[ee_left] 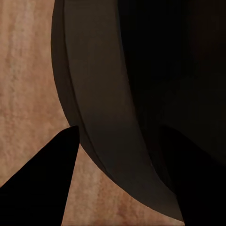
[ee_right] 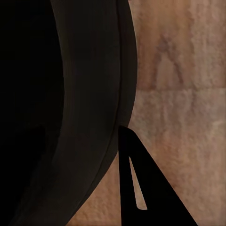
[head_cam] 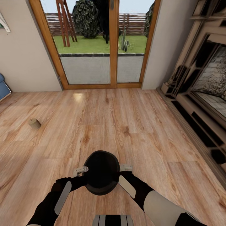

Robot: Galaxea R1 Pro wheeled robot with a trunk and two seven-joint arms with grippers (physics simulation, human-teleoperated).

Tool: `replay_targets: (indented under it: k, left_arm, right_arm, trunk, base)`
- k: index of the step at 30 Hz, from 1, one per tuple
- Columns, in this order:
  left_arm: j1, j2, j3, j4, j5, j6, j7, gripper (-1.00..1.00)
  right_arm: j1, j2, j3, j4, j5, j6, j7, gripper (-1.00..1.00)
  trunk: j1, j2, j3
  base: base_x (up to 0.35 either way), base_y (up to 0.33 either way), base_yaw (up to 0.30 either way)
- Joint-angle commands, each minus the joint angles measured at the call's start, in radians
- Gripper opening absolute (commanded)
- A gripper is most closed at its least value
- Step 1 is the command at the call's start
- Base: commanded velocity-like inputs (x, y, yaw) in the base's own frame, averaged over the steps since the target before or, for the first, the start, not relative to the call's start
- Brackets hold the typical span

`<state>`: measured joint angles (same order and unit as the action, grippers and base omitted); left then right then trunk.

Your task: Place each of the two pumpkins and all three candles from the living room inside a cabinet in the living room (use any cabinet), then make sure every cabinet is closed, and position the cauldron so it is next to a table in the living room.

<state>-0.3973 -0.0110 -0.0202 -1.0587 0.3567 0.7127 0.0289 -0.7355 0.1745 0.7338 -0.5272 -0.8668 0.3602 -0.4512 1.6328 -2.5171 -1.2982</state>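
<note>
I hold the black cauldron (head_cam: 101, 172) centred near me, its rim clamped between left gripper (head_cam: 84, 174) and right gripper (head_cam: 121, 173); a candle (head_cam: 34, 123) lies far left

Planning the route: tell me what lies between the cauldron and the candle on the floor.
Bare wood floor, in the head view, between the cauldron and candle.

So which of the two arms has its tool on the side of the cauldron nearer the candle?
The left tool, gripping the cauldron rim on the side facing the candle; the right tool holds the opposite side, toward the fireplace.
</note>
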Motion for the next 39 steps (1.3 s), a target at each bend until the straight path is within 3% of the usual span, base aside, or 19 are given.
replay_targets:
  k: [1, 16, 23, 29, 39]
  left_arm:
    - [0.000, 0.000, 0.001, 0.000, -0.010, 0.000, 0.001, -1.00]
    - [0.000, 0.000, 0.004, 0.000, -0.010, -0.001, 0.003, -1.00]
    - [0.000, 0.000, 0.005, 0.001, -0.010, -0.001, 0.003, -1.00]
    - [0.000, 0.000, 0.005, 0.000, -0.010, -0.001, 0.005, -1.00]
    - [0.000, 0.000, 0.002, 0.000, -0.010, 0.001, 0.006, -1.00]
  right_arm:
    - [0.000, 0.000, -0.001, -0.001, 0.002, -0.002, 0.002, -1.00]
    - [-0.001, 0.000, -0.001, -0.003, -0.001, -0.040, 0.004, -1.00]
    - [-0.001, 0.000, -0.001, -0.004, 0.000, -0.040, 0.090, -1.00]
    - [-0.001, 0.000, -0.001, -0.005, 0.000, -0.042, 0.101, -1.00]
    - [-0.001, 0.000, -0.002, -0.004, 0.000, -0.042, 0.103, -1.00]
  trunk:
    - [0.000, 0.000, 0.000]
    - [0.000, 0.000, 0.000]
    - [0.000, 0.000, 0.000]
    - [-0.001, 0.001, 0.012]
    - [-0.006, 0.003, 0.050]
  base:
    - [0.000, 0.000, 0.000]
    - [0.000, 0.000, 0.000]
    - [0.000, 0.000, 0.000]
    - [0.000, 0.000, 0.000]
    - [0.000, 0.000, 0.000]
